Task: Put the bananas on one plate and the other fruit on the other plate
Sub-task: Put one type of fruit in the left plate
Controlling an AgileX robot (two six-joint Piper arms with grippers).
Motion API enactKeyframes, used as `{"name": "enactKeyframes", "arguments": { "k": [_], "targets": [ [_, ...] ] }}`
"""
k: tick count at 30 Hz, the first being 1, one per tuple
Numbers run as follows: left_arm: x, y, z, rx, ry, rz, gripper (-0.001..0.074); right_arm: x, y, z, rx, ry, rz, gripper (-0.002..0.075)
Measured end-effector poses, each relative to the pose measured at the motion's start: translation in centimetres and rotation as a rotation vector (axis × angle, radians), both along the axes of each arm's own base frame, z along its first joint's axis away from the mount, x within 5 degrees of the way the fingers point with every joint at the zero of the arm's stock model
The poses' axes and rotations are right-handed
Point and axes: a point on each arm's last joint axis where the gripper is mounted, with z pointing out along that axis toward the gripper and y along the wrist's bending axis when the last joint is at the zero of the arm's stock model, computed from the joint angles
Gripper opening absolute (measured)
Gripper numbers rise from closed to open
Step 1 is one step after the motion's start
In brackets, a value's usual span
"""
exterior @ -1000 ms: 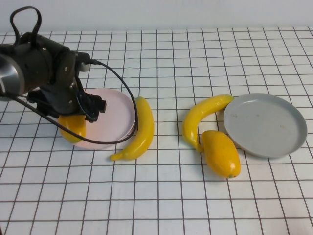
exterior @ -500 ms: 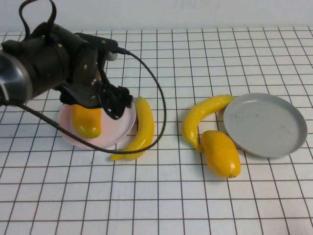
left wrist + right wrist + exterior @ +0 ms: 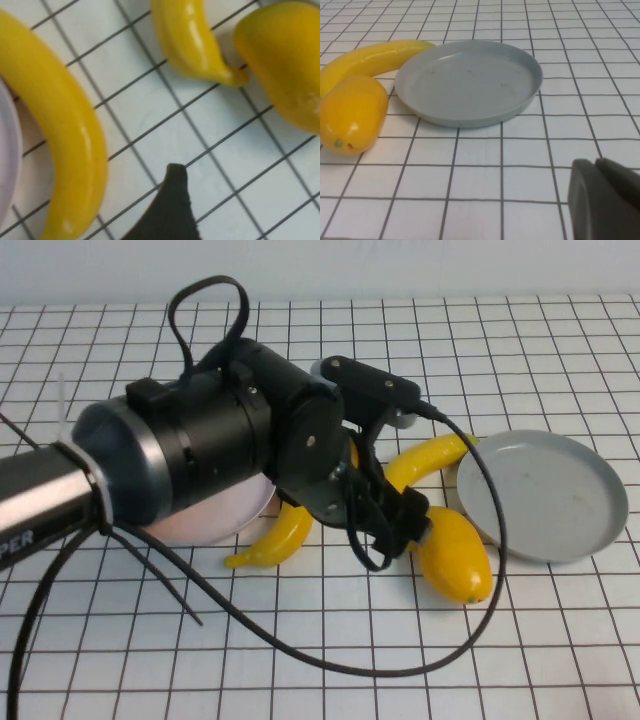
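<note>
My left gripper (image 3: 388,532) hangs open and empty over the table between the two bananas, close to the near mango-like fruit (image 3: 455,554). One finger (image 3: 169,205) shows in the left wrist view. One banana (image 3: 268,542) lies against the pink plate (image 3: 215,522); it also shows in the left wrist view (image 3: 60,125). The other banana (image 3: 432,454) touches the grey plate (image 3: 545,495), which holds nothing. The second fruit is hidden behind my left arm. My right gripper (image 3: 594,165) is shut and empty, low over the table near the grey plate (image 3: 470,80).
The table has a white cloth with a black grid. My left arm and its black cable (image 3: 480,580) span the middle and cover most of the pink plate. Open cloth lies along the front and the far side.
My left arm has swung right from the pink plate to the middle of the table. The fruit it held stayed on the pink plate and is now hidden by the arm.
</note>
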Motion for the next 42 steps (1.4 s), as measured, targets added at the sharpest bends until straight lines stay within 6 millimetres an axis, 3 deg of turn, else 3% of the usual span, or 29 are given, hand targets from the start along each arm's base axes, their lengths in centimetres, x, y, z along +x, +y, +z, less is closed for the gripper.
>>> {"name": "enactKeyframes", "arguments": {
  "k": [11, 22, 30, 42],
  "targets": [
    [-0.5, -5.4, 1.0, -0.031, -0.009, -0.094, 0.0620, 0.0, 0.0, 0.0, 0.000, 0.000, 0.000, -0.0016],
    [0.5, -9.6, -3.1, 0.060, 0.082, -0.105, 0.0620, 0.0, 0.0, 0.0, 0.000, 0.000, 0.000, -0.0016],
    [1.2, -10.9, -3.7, -0.073, 0.092, 0.001, 0.0620, 0.0, 0.0, 0.0, 0.000, 0.000, 0.000, -0.0016],
    [1.4, -9.8, -5.0, 0.048, 0.152, 0.025, 0.0620, 0.0, 0.0, 0.0, 0.000, 0.000, 0.000, -0.0016]
  ]
}}
